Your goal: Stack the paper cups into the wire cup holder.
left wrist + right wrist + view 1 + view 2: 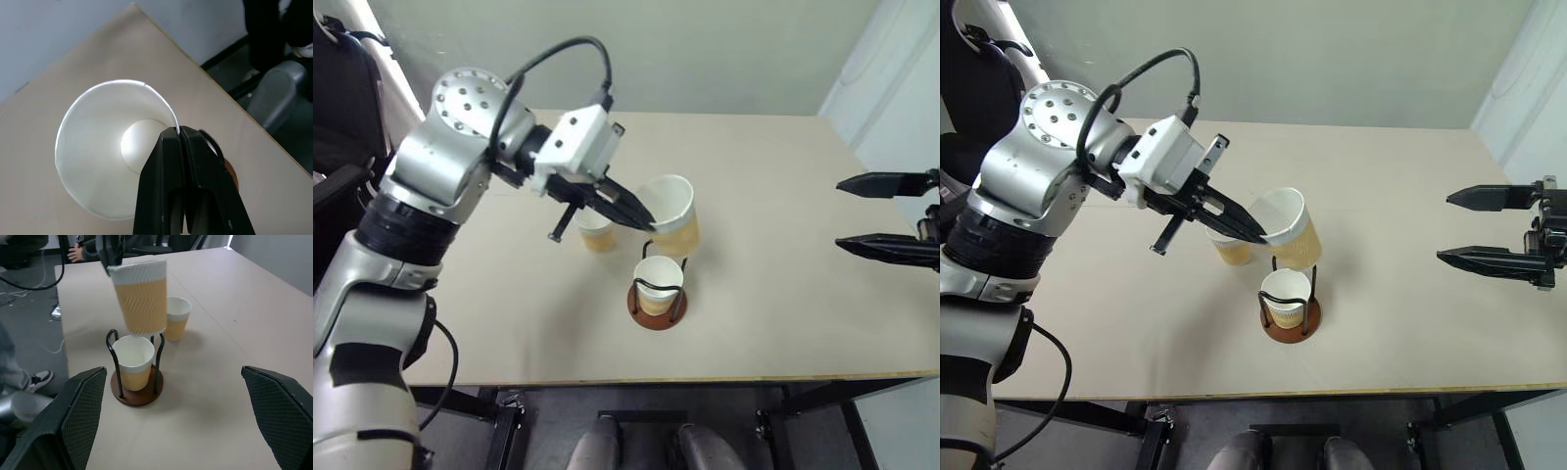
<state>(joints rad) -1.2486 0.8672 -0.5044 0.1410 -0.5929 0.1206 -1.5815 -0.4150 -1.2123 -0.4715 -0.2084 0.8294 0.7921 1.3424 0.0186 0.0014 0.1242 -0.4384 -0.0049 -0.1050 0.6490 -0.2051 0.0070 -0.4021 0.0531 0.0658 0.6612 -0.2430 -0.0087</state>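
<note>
My left gripper [644, 220] is shut on the rim of a paper cup [674, 213], one finger inside and one outside. This cup hangs tilted in the air, its bottom just over the wire cup holder [656, 311]. The left wrist view looks into its white inside [107, 166]. A second paper cup [658, 282] stands upright inside the holder's black wire loops. A third cup [597, 233] stands on the table behind the holder, partly hidden by the left fingers. My right gripper [842, 213] hovers open at the table's right side, well apart from the cups, with nothing between its fingers.
The light wooden table [783, 294] has bare room to the right and front of the holder. In the right wrist view a person's hand [78, 253] and a shoe [39, 378] show beyond the table's edges.
</note>
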